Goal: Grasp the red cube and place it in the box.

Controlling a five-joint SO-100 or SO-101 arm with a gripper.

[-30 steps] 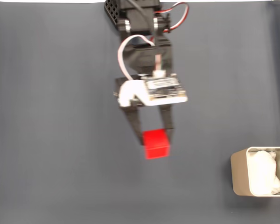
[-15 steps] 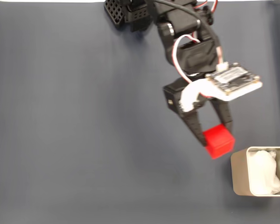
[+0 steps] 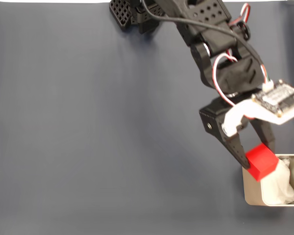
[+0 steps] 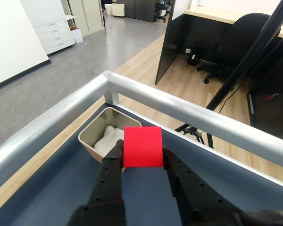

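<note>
The red cube (image 3: pixel 260 162) is held in the air between the black fingers of my gripper (image 3: pixel 257 155), which is shut on it. In the fixed view the cube hangs over the upper left corner of the beige box (image 3: pixel 250 190), whose white lining (image 3: pixel 279 186) shows inside. In the wrist view the red cube (image 4: pixel 142 146) sits clamped between my two fingers, and the box (image 4: pixel 93 132) lies just beyond it to the left, close under the table's rail.
A dark blue-grey mat (image 3: pixel 98 127) covers the table. The box sits at the lower right corner of the fixed view. A metal rail (image 4: pixel 179 109) borders the table in the wrist view, with office floor and a chair beyond.
My arm has swung from the middle of the mat toward the lower right, carrying the red cube from open mat to the box's corner.
</note>
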